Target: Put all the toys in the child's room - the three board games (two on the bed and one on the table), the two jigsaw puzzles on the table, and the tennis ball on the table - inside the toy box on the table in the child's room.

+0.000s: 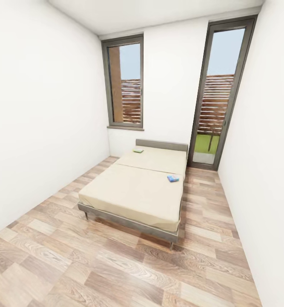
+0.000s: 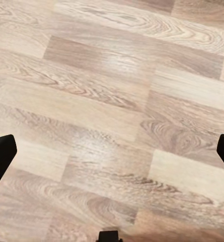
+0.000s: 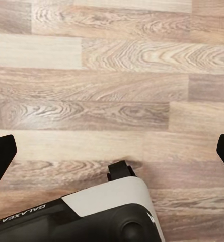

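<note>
Two board games lie on the beige bed (image 1: 133,192) in the head view: a green one (image 1: 138,150) near the headboard on the left, and a blue one (image 1: 173,178) near the bed's right edge. The table, toy box, puzzles and tennis ball are out of view. My left gripper (image 2: 112,151) hangs open over bare wood floor, its black fingertips (image 2: 1,156) at the picture's sides. My right gripper (image 3: 112,151) is open too, above the floor and part of my own white and black base (image 3: 91,217). Nothing is between either pair of fingers.
The bed stands lengthwise in a narrow room, headboard (image 1: 161,145) against the far wall. A window (image 1: 124,83) is at the back left and a glass door (image 1: 220,94) at the back right. Wood floor (image 1: 116,273) runs in front of and along both sides of the bed.
</note>
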You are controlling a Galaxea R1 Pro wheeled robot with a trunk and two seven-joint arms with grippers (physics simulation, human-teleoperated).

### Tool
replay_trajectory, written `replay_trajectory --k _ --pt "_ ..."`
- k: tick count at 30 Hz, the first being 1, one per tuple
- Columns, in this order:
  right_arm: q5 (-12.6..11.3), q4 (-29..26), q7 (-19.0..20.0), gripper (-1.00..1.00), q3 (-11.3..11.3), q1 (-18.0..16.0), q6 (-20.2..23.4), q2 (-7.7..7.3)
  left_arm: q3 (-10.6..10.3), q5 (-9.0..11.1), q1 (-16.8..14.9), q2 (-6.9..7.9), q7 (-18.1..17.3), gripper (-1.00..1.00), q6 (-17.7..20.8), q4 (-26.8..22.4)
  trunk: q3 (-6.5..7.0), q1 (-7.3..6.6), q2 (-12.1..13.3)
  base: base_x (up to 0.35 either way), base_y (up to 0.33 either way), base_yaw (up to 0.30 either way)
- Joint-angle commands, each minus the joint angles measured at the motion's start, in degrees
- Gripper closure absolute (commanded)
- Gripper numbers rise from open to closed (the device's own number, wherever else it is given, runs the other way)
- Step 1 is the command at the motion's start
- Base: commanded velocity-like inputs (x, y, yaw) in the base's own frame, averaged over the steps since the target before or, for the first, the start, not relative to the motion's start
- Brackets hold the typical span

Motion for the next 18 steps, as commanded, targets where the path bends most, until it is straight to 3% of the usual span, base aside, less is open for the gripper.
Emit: replay_trajectory --k 1,13,18 --pt "0.2 -0.1 -0.1 -1.00 -0.4 0.0 0.1 0.08 -0.4 0.0 0.0 0.04 0.1 -1.00 -0.2 0.1 0.11 -0.22 0.4 0.000 0.000 0.000" --pt "0.7 0.0 -0.1 -1.00 -0.3 0.1 -0.9 0.49 -0.3 0.2 0.0 0.17 -0.1 -1.00 -0.2 0.2 2.26 -2.86 5.2 0.000 0.000 -0.001" --pt "0.7 0.0 -0.1 -1.00 -0.3 0.1 -1.0 0.45 -0.3 0.2 0.0 0.19 -0.1 -1.00 -0.2 0.2 3.05 -3.96 7.2 0.000 0.000 -0.117"
